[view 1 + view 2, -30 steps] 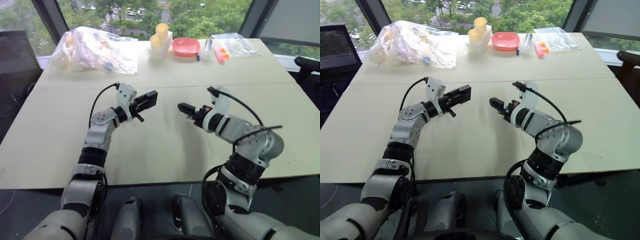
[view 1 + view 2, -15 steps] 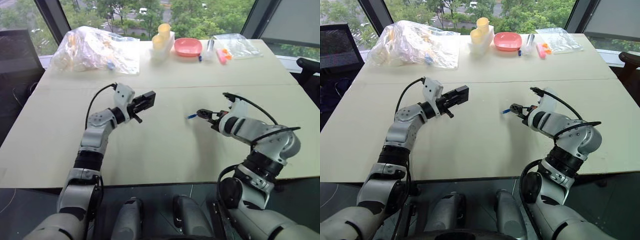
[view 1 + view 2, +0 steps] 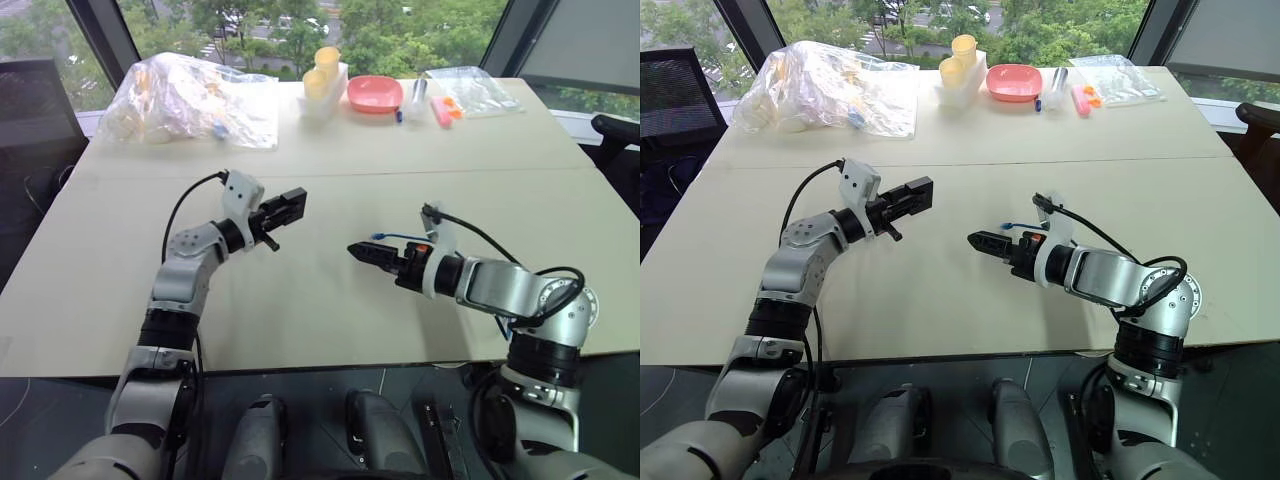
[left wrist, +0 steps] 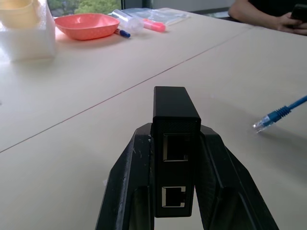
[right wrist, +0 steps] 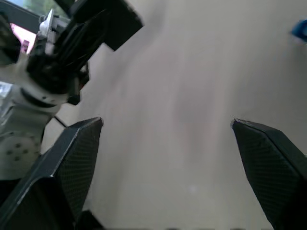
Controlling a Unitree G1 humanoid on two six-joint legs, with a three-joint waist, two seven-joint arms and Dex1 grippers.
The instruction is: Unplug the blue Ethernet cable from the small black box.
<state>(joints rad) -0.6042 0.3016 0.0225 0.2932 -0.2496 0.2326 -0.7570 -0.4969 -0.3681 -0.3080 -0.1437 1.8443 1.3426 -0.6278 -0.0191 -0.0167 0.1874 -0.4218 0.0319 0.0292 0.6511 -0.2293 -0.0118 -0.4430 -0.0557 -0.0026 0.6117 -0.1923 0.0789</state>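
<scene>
I see the table (image 3: 320,300); above it my left gripper (image 4: 175,158) clamps the box (image 4: 175,139), both ports empty. My right gripper (image 5: 165,143), fingers spread wide and empty, faces it. The cable (image 4: 280,112), unplugged, lies on the table beside the right gripper.

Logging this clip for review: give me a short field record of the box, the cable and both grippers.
box: black, clamped between left gripper fingers, above the table; both ports empty
cable: blue, unplugged, plug end lying on the table
left gripper: shut on box
right gripper: open, holding nothing
task state: cable is out of the box
</scene>
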